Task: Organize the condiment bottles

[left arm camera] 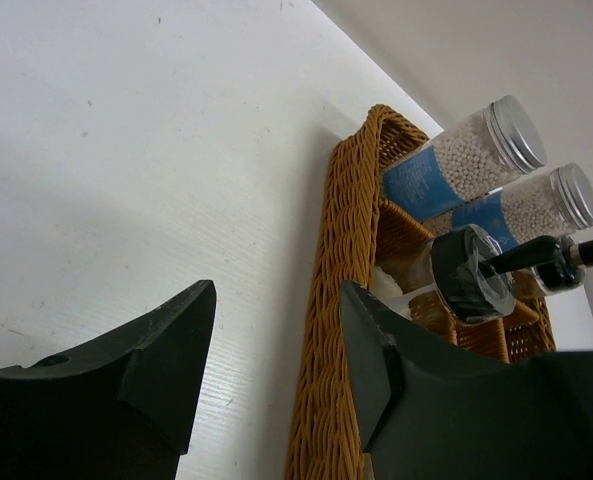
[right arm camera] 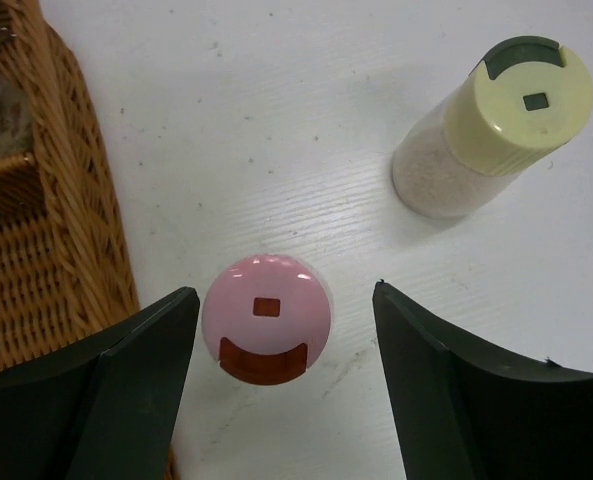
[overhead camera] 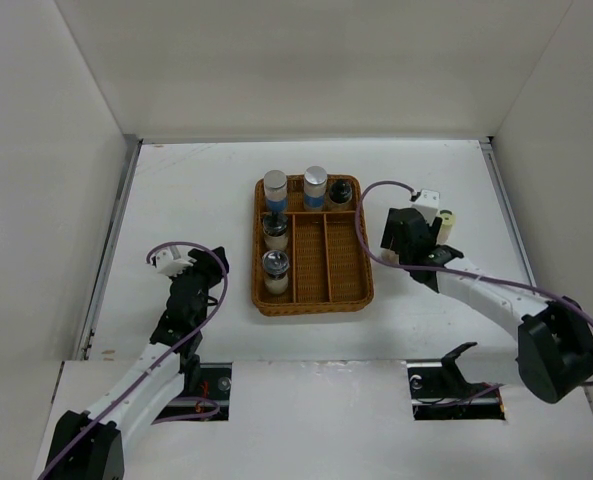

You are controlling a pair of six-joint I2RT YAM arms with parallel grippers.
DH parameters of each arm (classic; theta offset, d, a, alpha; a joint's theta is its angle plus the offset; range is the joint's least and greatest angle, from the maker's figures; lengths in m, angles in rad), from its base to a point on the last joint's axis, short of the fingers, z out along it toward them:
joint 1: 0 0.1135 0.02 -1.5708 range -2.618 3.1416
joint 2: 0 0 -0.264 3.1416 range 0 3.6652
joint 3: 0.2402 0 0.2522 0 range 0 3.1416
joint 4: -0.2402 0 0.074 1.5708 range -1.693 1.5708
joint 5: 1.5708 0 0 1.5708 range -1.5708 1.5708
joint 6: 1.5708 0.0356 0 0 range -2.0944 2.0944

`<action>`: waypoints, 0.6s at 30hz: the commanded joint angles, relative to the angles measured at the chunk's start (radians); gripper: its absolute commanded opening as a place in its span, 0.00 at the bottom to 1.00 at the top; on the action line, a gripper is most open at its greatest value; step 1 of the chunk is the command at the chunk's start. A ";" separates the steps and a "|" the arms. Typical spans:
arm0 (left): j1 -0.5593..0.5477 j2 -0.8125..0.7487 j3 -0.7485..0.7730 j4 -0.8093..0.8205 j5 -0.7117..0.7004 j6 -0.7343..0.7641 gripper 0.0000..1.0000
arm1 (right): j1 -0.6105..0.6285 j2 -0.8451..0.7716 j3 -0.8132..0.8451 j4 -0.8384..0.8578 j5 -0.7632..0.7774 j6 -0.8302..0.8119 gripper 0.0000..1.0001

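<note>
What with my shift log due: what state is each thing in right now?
Wicker tray: holds five bottles.
Blue-labelled bottles: upright in tray, capped.
Three dark-topped bottles: upright in tray.
Pink-capped shaker: upright on table, outside tray.
Yellow-capped shaker: upright on table, outside tray.
Left claw: open, holding nothing.
Right claw: open around the pink-capped shaker, not touching.

Legible text: none in any view | first blue-labelled bottle (left arm camera: 446, 165) and second blue-labelled bottle (left arm camera: 516, 205), far end of the wicker tray (left arm camera: 326, 300): label print too blurred to read | pink-capped bottle (right arm camera: 266, 318) and yellow-capped bottle (right arm camera: 521, 100), right of the tray: plain moulded lid marks only
</note>
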 commanded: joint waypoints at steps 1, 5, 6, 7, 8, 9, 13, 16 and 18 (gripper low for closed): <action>-0.005 -0.006 -0.047 0.056 -0.001 -0.002 0.51 | -0.017 0.026 0.049 0.045 -0.014 -0.007 0.75; -0.007 -0.014 -0.050 0.056 -0.001 -0.002 0.51 | -0.019 0.057 0.049 0.045 -0.018 0.001 0.65; -0.007 -0.011 -0.050 0.056 -0.001 -0.002 0.51 | -0.019 0.057 0.048 0.048 -0.015 0.004 0.58; -0.008 -0.010 -0.050 0.056 -0.001 -0.002 0.51 | -0.017 0.046 0.045 0.051 -0.008 0.004 0.53; -0.010 -0.008 -0.049 0.058 -0.001 -0.002 0.51 | -0.014 0.030 0.043 0.059 -0.001 0.000 0.50; -0.010 -0.006 -0.049 0.059 -0.001 -0.002 0.51 | -0.012 0.007 0.042 0.070 0.012 -0.008 0.49; -0.011 -0.009 -0.052 0.062 -0.004 -0.002 0.51 | 0.041 -0.081 0.078 0.056 0.070 -0.051 0.48; -0.011 -0.014 -0.053 0.062 -0.004 -0.003 0.51 | 0.116 -0.133 0.121 0.056 0.066 -0.074 0.48; -0.011 -0.020 -0.055 0.062 -0.004 -0.003 0.51 | 0.170 -0.138 0.159 0.067 0.022 -0.065 0.47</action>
